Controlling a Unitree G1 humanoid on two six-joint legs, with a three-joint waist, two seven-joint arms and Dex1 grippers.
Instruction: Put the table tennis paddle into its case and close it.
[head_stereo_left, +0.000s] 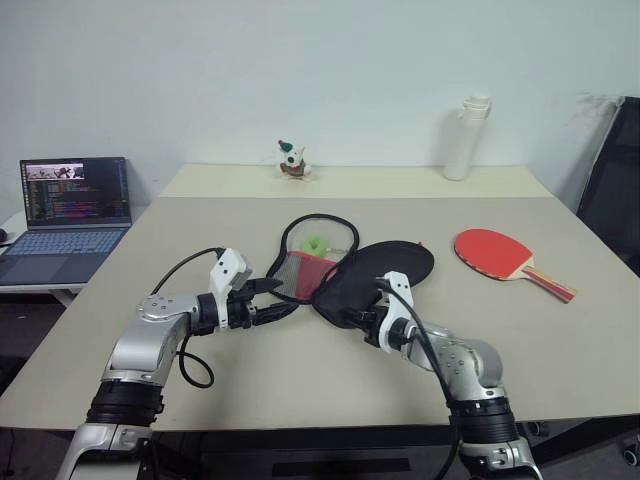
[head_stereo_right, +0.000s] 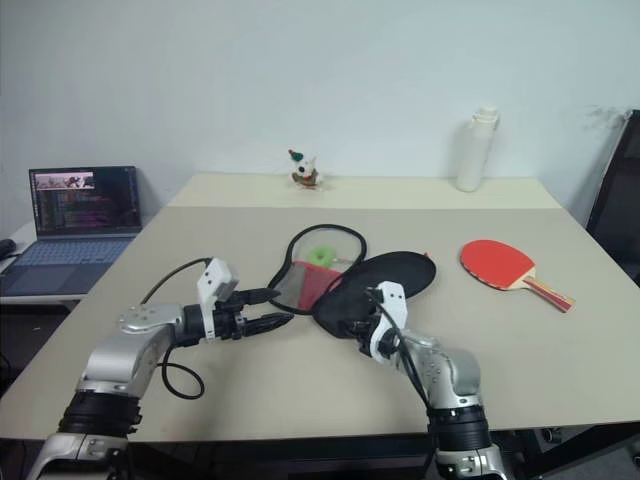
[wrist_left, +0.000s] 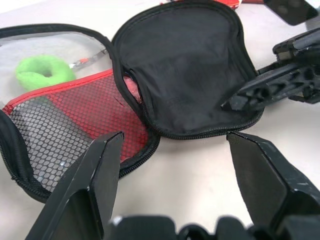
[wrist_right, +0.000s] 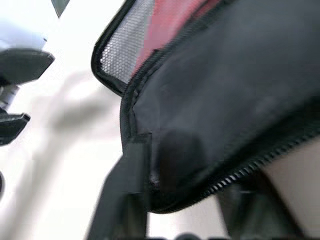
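Surface: a beige table (head_stereo_left: 200, 385), with a second, paler table (head_stereo_left: 400, 181) butted against its far edge.
Case (head_stereo_left: 372, 272): lies unzipped and spread open near the middle, black lining up on one half, red mesh on the other.
Inside the case: a green ring-shaped thing (head_stereo_left: 316, 244), possibly a hair tie.
Table tennis paddle (head_stereo_left: 497, 250): flat, red face up, close by to the case's right.
Far table: a white bottle (head_stereo_left: 464, 140) upright; a small figurine (head_stereo_left: 292, 161).
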